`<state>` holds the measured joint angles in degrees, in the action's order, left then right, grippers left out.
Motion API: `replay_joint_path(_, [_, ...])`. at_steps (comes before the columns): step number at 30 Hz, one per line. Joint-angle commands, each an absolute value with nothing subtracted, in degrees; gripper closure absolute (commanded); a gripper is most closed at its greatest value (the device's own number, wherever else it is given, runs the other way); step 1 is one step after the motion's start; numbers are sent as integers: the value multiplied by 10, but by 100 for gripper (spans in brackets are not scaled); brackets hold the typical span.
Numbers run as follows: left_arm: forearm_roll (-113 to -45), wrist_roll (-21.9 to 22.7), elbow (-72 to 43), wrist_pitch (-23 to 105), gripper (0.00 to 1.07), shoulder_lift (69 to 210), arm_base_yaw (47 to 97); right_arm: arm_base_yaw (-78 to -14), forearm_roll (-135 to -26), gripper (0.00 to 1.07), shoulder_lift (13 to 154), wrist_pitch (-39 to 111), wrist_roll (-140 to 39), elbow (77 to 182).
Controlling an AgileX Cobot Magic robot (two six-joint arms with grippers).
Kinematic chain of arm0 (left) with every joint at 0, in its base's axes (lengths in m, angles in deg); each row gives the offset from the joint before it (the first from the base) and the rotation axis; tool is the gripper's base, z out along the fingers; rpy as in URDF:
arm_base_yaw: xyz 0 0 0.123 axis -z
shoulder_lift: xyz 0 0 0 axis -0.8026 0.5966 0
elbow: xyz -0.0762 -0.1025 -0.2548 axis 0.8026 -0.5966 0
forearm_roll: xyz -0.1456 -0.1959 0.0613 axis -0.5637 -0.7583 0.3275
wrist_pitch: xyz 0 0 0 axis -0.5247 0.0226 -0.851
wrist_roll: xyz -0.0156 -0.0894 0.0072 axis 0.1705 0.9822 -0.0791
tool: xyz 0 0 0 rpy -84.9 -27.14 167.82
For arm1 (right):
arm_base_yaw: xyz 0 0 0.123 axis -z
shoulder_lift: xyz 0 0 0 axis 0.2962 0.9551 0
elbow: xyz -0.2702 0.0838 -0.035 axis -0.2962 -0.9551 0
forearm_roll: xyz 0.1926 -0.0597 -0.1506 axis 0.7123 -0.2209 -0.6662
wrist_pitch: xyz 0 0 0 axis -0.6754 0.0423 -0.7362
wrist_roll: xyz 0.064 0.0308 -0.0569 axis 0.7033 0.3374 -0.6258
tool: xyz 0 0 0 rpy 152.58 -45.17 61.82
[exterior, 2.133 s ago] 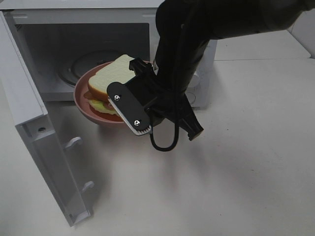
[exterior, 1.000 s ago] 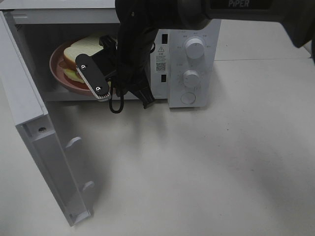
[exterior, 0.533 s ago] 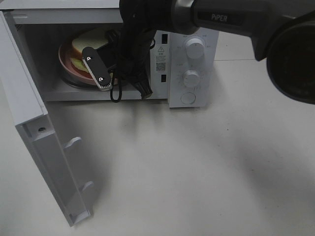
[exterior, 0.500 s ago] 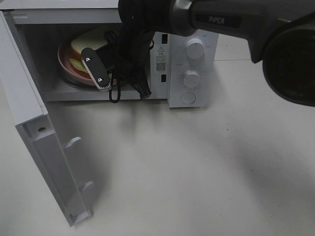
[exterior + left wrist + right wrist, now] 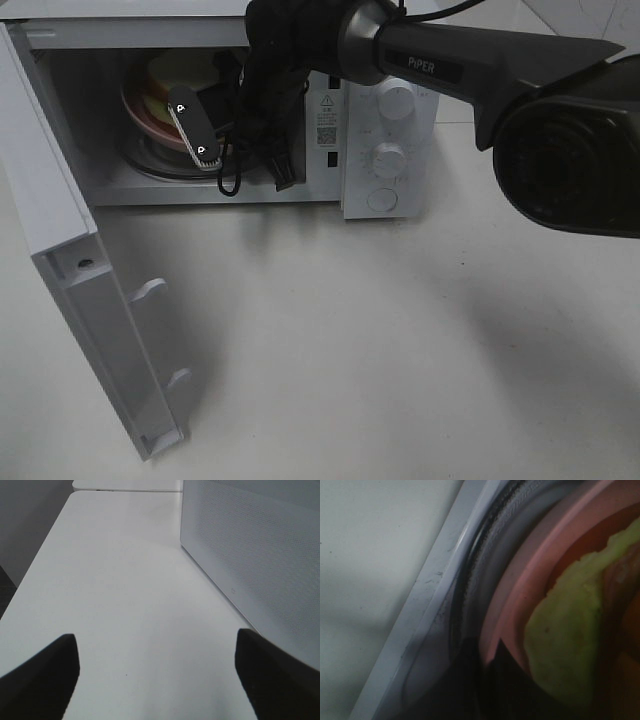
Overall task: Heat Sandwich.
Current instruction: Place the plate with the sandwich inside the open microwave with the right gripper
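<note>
while the left claw (image 5: pixel 156 641) hangs over the table (image 5: pixel 125 580) with its two fingers (image 5: pixel 45 675) spread wide apart, the microwave (image 5: pixel 260 555) shows its perforated side wall just beside one finger. in the high view the open door (image 5: pixel 75 250) stands well to the left of the right claw (image 5: pixel 192 128), swung out toward the camera. the right claw is inside the cavity (image 5: pixel 90 100), pressed together on the rim of the pink plate (image 5: pixel 140 118); the wrist view shows that rim close up.

the plate sits tilted just left of the claw. the sandwich (image 5: pixel 178 70) lies on it, inside the microwave, up and to the left of the claw, pale bread on top. close to the wrist camera its green lettuce (image 5: pixel 560 645) hangs over the plate's inner slope. the glass turntable (image 5: pixel 150 165) lies under claw and plate; i cannot tell whether the plate touches it. a black cable loop (image 5: pixel 228 185) hangs just below the claw.

right of the claw the black arm (image 5: pixel 450 65) runs off toward the right edge. beyond the cavity wall the panel (image 5: pixel 350 150) carries two dials (image 5: pixel 397 100), one above the other, and a round button (image 5: pixel 381 200) below them.
</note>
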<state>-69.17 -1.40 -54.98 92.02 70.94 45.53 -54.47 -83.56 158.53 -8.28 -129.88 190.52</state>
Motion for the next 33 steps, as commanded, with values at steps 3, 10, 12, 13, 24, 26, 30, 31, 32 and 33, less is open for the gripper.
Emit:
replay_joint_path(3, [-691,-9,-552,911,26,699,458,-533,-822,107,1584,-52,-1326,1913])
replay_joint_path(10, [-691,-9,-552,911,26,699,458,-528,-820,107,1597,-47,-1326,1913])
replay_joint_path(12, [-691,-9,-552,911,26,699,458,-526,-820,107,1603,-46,-1330,1913])
replay_joint_path(13, [-691,-9,-552,911,26,699,458,-526,-820,107,1603,-46,-1330,1913])
replay_joint_path(24, [-691,-9,-552,911,26,699,458,-526,-816,107,1612,-32,-1302,1913])
replay_joint_path(26, [-691,-9,-552,911,26,699,458,-526,-822,105,1610,-37,-1268,1913])
replay_joint_path(30, [-691,-9,-552,911,26,699,458,-526,-822,96,1605,-46,-1216,1913])
replay_joint_path(31, [-691,-9,-552,911,26,699,458,-526,-822,96,1605,-46,-1216,1913])
replay_joint_path(32, [-691,-9,-552,911,26,699,458,-526,-822,92,1604,-48,-1208,1913])
replay_joint_path(33, [-691,-9,-552,911,26,699,458,-526,-822,89,1603,-48,-1205,1913])
